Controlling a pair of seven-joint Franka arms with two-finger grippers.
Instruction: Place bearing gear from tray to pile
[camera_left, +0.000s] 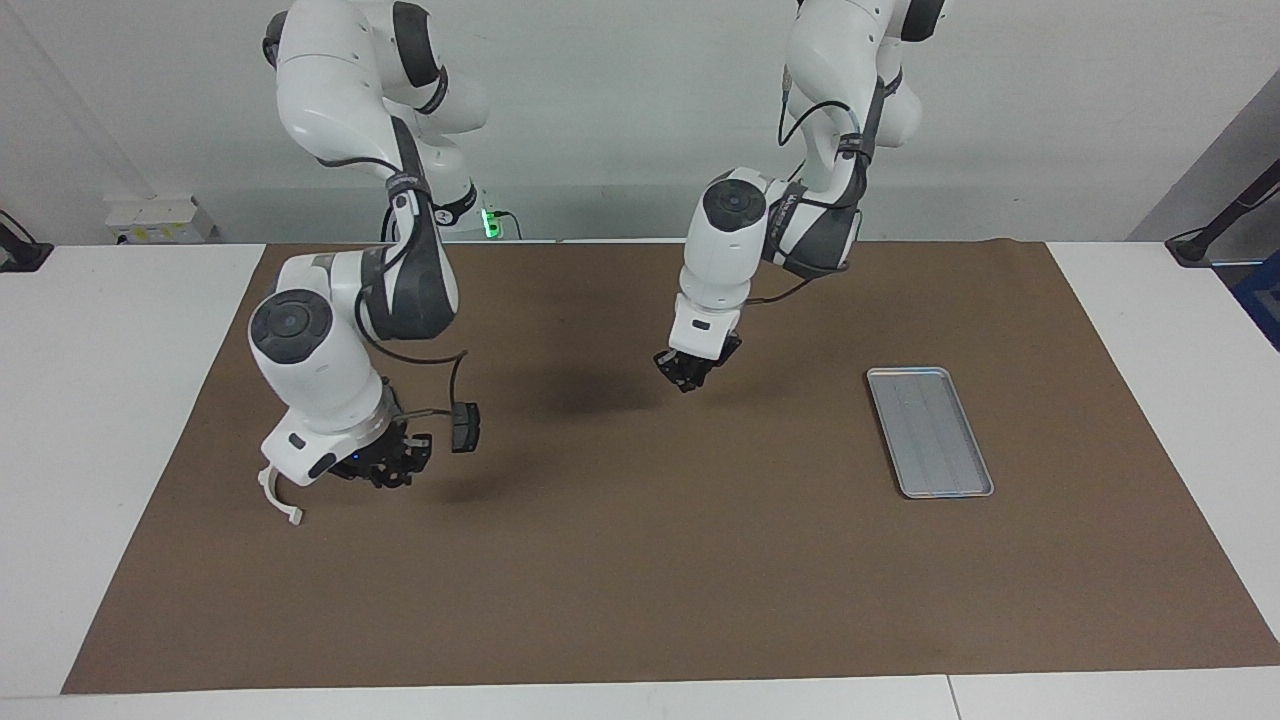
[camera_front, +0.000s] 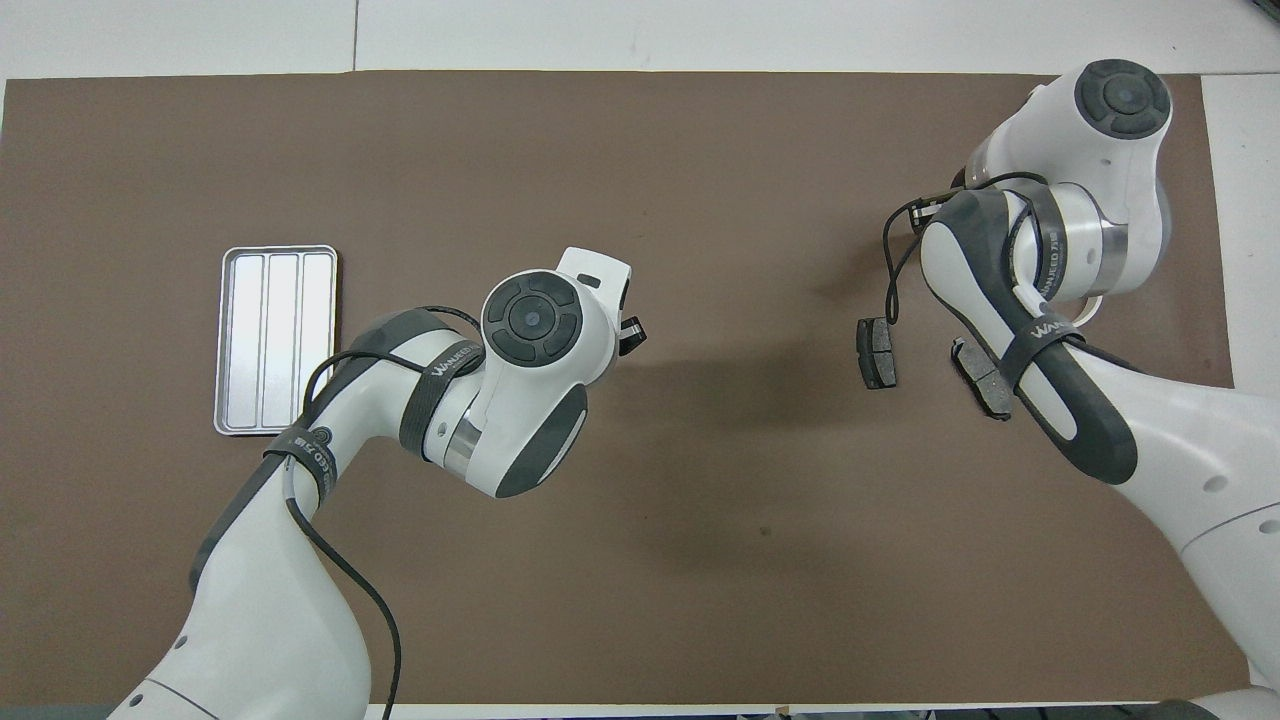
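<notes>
White table is covered by a brown mat, and on that mat everything is laid out.

From the facing view, the tray is seen lying flat toward the left arm's end, its ribbed floor bare. No bearing gear is visible in it or anywhere on the mat. The left gripper is held closed over bare mat, well apart from the tray toward the right arm's end, with nothing seen in it. It is judged to be on the move. The right gripper is held low over the pile, much farther from the tray in the same direction. It is partly open, but whether the gear is carried in it cannot be told. Its place over the pile is judged to suit a drop-off. One brake pad and one white bracket are counted; any other part is hidden by the right arm.

From the overhead view, one tray is again shown empty. The left gripper is seen only at its tip. Two brake pads are counted: the brake pad nearer the tray and a second brake pad partly covered by the right arm, under which the right gripper is hidden.
</notes>
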